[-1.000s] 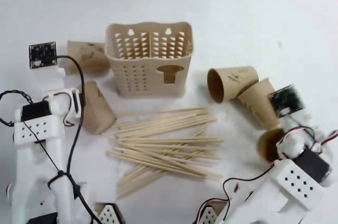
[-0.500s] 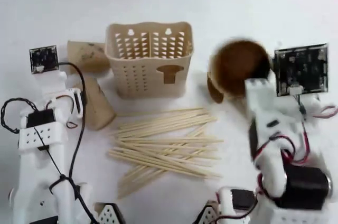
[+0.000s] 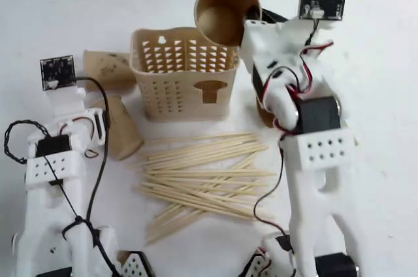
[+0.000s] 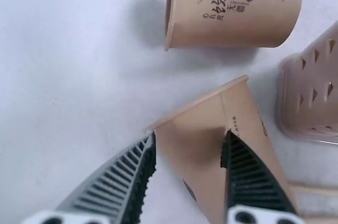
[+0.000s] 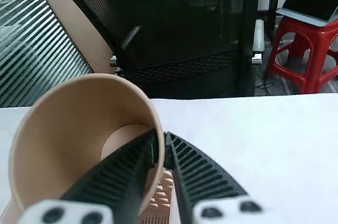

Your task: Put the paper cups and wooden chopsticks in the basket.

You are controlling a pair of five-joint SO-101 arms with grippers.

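Right jaws, clamped on 1 cup (image 3: pixel 225 9), have risen seemingly over the basket (image 3: pixel 185 74); left jaws apart, straddling another cup (image 4: pixel 211 139).

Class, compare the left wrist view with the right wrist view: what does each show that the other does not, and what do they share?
Left wrist view, not the right: the left end effector open astride a lying cup, a second cup lying beyond it, and chopstick ends. Right wrist view, not the left: the right end effector shut on a held cup, one finger inside its wall; a black chair and red stool behind. Both: the white table and part of the basket.
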